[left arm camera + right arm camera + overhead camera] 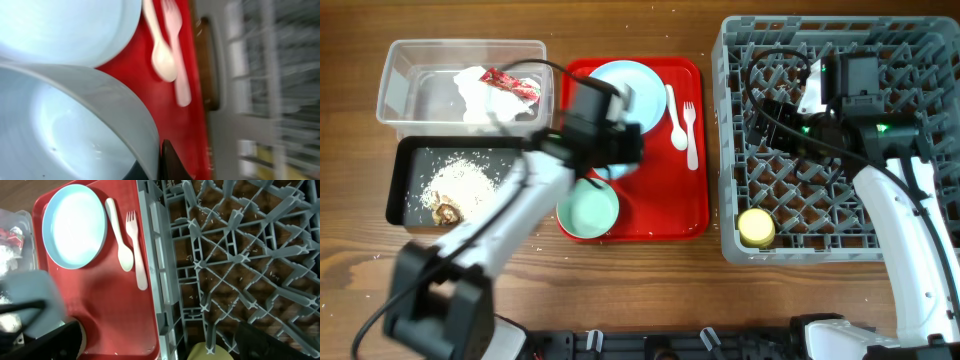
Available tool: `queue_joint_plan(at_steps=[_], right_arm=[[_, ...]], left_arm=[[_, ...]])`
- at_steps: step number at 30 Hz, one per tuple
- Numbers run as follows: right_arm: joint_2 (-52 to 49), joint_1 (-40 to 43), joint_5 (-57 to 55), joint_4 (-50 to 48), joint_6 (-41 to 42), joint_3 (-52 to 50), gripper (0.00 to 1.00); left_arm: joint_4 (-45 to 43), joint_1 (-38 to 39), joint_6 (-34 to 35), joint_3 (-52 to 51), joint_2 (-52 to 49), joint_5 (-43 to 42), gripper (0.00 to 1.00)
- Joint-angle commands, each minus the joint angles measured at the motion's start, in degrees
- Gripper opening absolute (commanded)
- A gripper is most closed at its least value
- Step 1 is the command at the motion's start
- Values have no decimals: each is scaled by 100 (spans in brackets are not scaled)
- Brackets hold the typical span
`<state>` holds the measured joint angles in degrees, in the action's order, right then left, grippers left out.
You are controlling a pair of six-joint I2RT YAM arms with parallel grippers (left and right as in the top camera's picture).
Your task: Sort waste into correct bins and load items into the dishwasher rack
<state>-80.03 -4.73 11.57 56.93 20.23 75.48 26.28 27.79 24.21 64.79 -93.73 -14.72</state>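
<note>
Pale blue bowl is pinched at the rim by my left gripper. Right gripper sits wide open, empty, over the rack.

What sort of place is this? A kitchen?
Probably a test bench staged as a dish-clearing station, not a real kitchen: a bare wooden table holds a dishwasher rack, a red tray of tableware, and a tub and black tray for waste.

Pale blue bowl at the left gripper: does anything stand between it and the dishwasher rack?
Nothing upright. The white spoon and fork lie flat on the red tray between the pale blue bowl and the dishwasher rack. Over the rack, the right gripper hangs left of centre; a yellow cup fills the near-left corner.
</note>
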Motion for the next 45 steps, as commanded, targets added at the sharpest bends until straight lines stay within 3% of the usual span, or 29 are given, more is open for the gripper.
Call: queue_joint_plan(at_steps=[1, 7, 11, 13, 16, 20, 23, 25, 26, 27, 28, 29, 30, 34, 38, 42, 45], right_arm=[[-2, -31, 153, -76, -66, 101, 100], [-17, -70, 400, -476, -20, 101, 100], [-323, -734, 400, -1040, 404, 98, 100], [-754, -1390, 363, -1609, 719, 98, 89], [-1652, -1950, 315, -1792, 1147, 98, 84], [-2876, -2295, 629, -1858, 1298, 101, 72], [-3397, -2319, 1237, -1980, 1432, 103, 52], [-3418, -2295, 1252, -1993, 1447, 107, 29], [-3418, -2295, 1250, -1993, 1447, 107, 11], [-3418, -2295, 1250, -1993, 1447, 107, 4], [-3414, -2291, 1250, -1998, 1497, 107, 4], [-3095, -2181, 1200, -1947, 1429, 118, 4], [-2798, -2094, 1010, -1869, 1423, 120, 4], [-1279, -1502, -745, -1565, 1447, 120, 4], [-2, -942, -3971, -1663, 1335, 118, 4], [-365, -940, -5657, -2520, 87, 101, 4], [-1211, -940, -6629, -3816, -1283, 101, 4]], left_arm=[[-105, 555, -146, 15, -487, 1172, 4], [-229, 442, -146, 55, -560, 1180, 44], [350, -553, 46, 688, -15, 852, 47], [560, -1517, 181, 879, 494, 273, 53], [841, -2625, 177, 879, 824, -136, 57], [1327, -3182, 170, 870, 743, -131, 61], [1346, -3182, 170, 868, 654, -131, 62], [1344, -3182, 170, 861, 651, -131, 63], [1344, -3182, 170, 861, 651, -131, 65], [1346, -3182, 170, 861, 651, -131, 69], [1362, -3182, 170, 861, 651, -131, 76], [1408, -3182, 175, 861, 651, -131, 90], [1438, -3182, 175, 861, 651, -131, 100], [1449, -3182, 175, 861, 651, -114, 100], [1451, -3182, 175, 861, 651, -68, 100], [1451, -3182, 175, 861, 651, -68, 100], [1451, -3182, 175, 861, 651, -68, 100]])
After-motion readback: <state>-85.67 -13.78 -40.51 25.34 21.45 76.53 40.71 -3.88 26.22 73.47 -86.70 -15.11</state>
